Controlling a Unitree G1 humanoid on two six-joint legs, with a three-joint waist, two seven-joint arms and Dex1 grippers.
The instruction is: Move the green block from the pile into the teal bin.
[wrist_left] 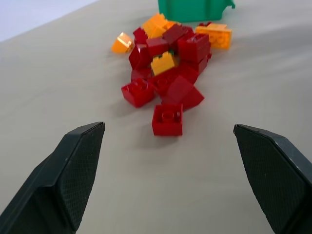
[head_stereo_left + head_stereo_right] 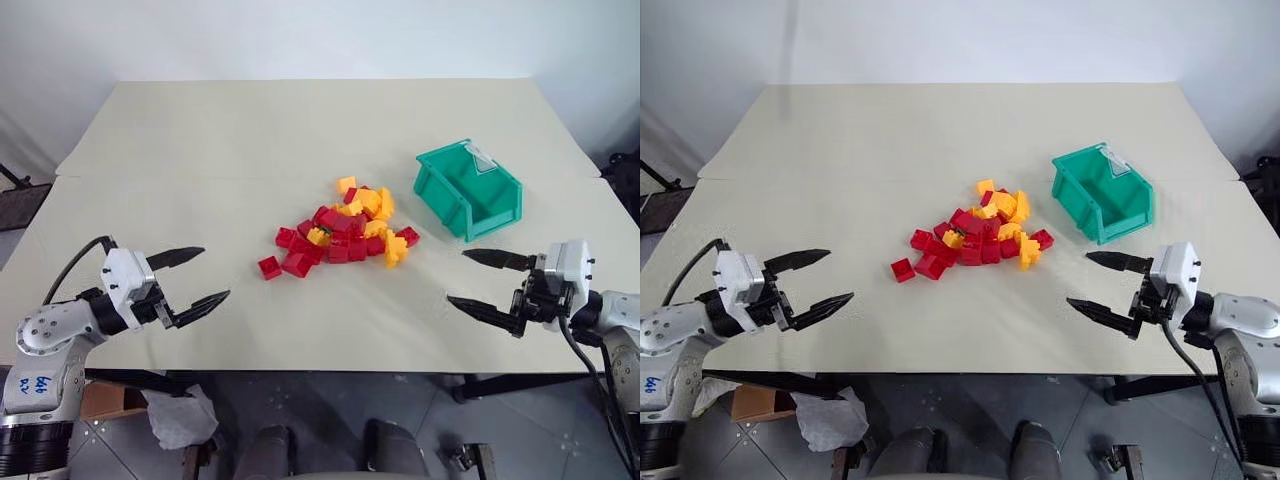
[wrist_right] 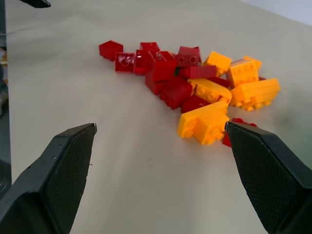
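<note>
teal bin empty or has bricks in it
Empty: the teal plastic storage bin shows only its bare inside; the studded plastic bricks lie in the pile beside it.

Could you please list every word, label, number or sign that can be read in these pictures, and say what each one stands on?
Blue handwritten marks on the grey left forearm: too small to read for certain.
Small clear label on the teal plastic storage bin: no text can be made out.
Red and yellow-orange studded plastic bricks in the pile: no readable lettering.
Beige table: no writing.
</note>
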